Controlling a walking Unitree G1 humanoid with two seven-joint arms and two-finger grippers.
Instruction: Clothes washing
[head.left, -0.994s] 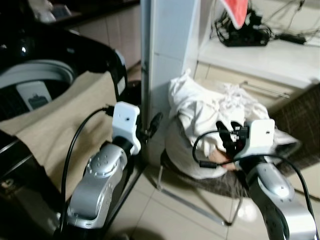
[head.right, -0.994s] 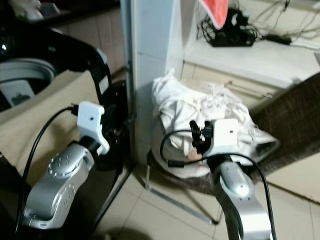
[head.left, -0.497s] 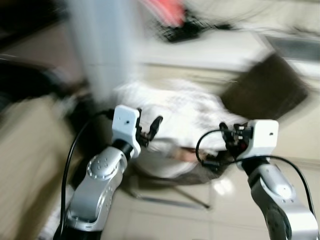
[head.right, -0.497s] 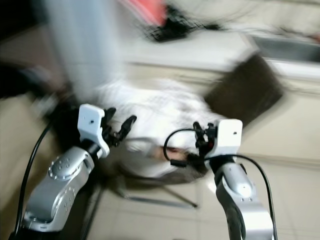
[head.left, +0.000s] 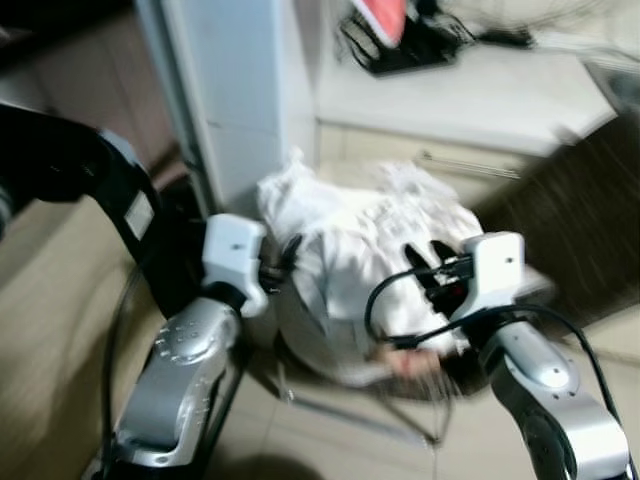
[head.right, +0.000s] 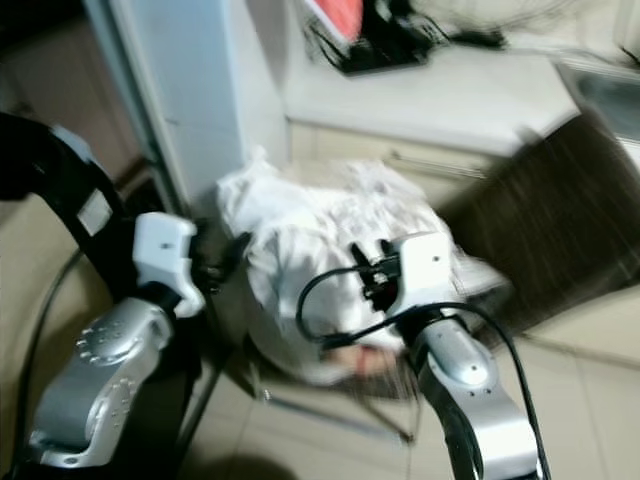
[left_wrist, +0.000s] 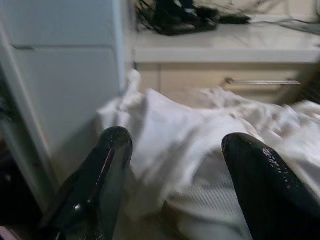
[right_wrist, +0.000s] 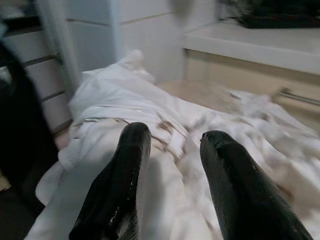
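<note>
A heap of white clothes lies on a low metal-framed seat in front of me. My left gripper is held at the heap's left edge, and in the left wrist view it stands open with the white cloth just beyond its fingertips. At the heap's right side my right gripper hovers low over the cloth. It is open too, with crumpled white fabric under its fingers. Neither gripper holds anything.
The black washing machine rim and a beige cloth are at my left. A white pillar rises behind the heap. A pale counter carries black cables, and something red hangs above it. A brown wicker panel stands at the right.
The whole picture swung and blurred, so the camera turned; the heap now sits more centred. Both arms keep the same raised pose, fingers still apart.
</note>
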